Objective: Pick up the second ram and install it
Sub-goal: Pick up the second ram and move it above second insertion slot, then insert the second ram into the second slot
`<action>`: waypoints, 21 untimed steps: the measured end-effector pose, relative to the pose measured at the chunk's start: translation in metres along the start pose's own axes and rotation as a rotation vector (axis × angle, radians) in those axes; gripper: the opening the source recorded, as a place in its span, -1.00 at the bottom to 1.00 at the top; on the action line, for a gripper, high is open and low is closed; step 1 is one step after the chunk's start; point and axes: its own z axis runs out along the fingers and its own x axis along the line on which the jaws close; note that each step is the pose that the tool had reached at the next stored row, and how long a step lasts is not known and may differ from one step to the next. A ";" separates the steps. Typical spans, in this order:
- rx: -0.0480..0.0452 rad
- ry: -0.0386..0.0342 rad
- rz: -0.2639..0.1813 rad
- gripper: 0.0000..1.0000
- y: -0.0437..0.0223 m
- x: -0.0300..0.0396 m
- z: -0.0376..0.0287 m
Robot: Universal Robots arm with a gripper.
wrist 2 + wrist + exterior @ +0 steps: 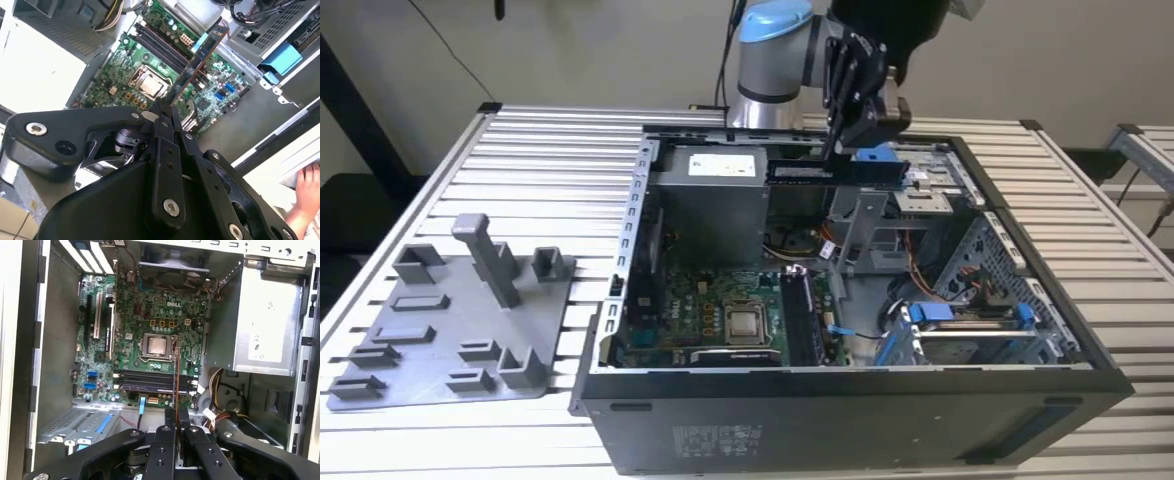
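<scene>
The second ram is a long dark board, and my gripper is shut on the middle of it. I hold it in the air above the open computer case. In the first wrist view the ram is seen edge-on as a thin line running from the gripper out over the memory slots and the processor. In the exterior view the gripper hangs over the back of the case with the ram below it. The memory slots lie beside the processor.
A grey fixture tray with upright posts lies on the slatted table at the exterior view's left. Inside the case are the power supply, a drive cage and loose cables. A person's hand is at the table's edge.
</scene>
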 end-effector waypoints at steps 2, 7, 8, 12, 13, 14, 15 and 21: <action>0.0022 0.0000 0.005 -0.73 -0.0001 -0.0022 0.0001; 0.0049 -0.0004 0.015 -0.73 -0.0005 -0.0068 0.0003; 0.0049 -0.0005 0.015 -0.73 -0.0005 -0.0068 0.0004; 0.0048 -0.0005 0.015 -0.73 -0.0004 -0.0068 0.0004; 0.0048 -0.0006 0.015 -0.73 -0.0004 -0.0068 0.0004; 0.0048 -0.0005 0.015 -0.73 -0.0004 -0.0068 0.0004; 0.0047 -0.0005 0.015 -0.73 -0.0004 -0.0068 0.0004; 0.0046 -0.0005 0.015 -0.73 -0.0004 -0.0068 0.0004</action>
